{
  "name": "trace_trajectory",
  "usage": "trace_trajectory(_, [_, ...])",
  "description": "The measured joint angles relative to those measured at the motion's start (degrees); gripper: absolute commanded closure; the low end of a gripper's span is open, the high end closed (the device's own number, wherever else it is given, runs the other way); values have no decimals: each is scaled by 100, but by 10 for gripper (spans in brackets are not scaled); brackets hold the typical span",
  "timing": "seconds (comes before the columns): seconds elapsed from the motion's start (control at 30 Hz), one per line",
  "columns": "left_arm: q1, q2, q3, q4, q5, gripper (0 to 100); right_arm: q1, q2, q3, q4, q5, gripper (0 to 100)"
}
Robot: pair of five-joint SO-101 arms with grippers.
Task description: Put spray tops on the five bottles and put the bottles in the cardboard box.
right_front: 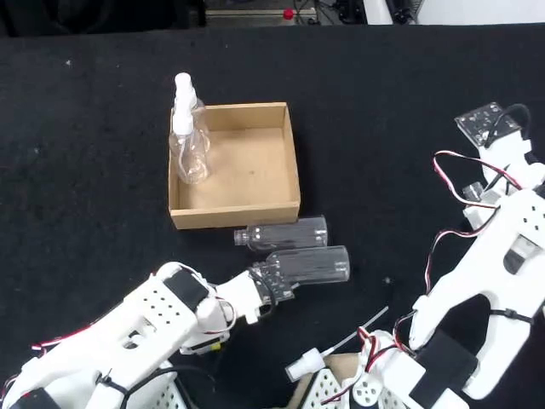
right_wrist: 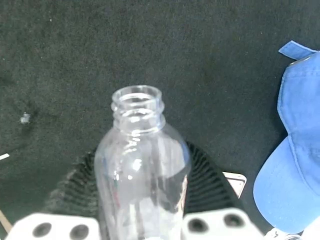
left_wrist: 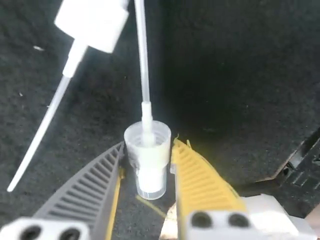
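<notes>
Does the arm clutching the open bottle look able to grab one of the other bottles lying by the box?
Probably not: the right pincer is shut on the open bottle, so it has no free grip, though the lying bottles are close with nothing between.

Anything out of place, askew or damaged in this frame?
Nothing is damaged or spilled. Two uncapped bottles lie on their sides on the table just outside the cardboard box, and a loose spray top lies nearby. All look like parts awaiting assembly.
</notes>
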Motion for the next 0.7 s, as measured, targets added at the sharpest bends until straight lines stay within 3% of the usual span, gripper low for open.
trace_trajectory(0.17, [325,0,0,18,0,927,0,0,0,0,0,988])
trace_trajectory(0.23, [369,0,-105,343,0,972,0,0,0,0,0,988])
trace_trajectory(0.33, [229,0,-633,1002,-158,960,0,0,0,0,0,988])
trace_trajectory(0.6, [-1459,0,-2523,2927,-1785,960,0,0,0,0,0,987])
trace_trajectory(0.7, [-2479,0,-2875,3112,-2629,960,0,0,0,0,0,987])
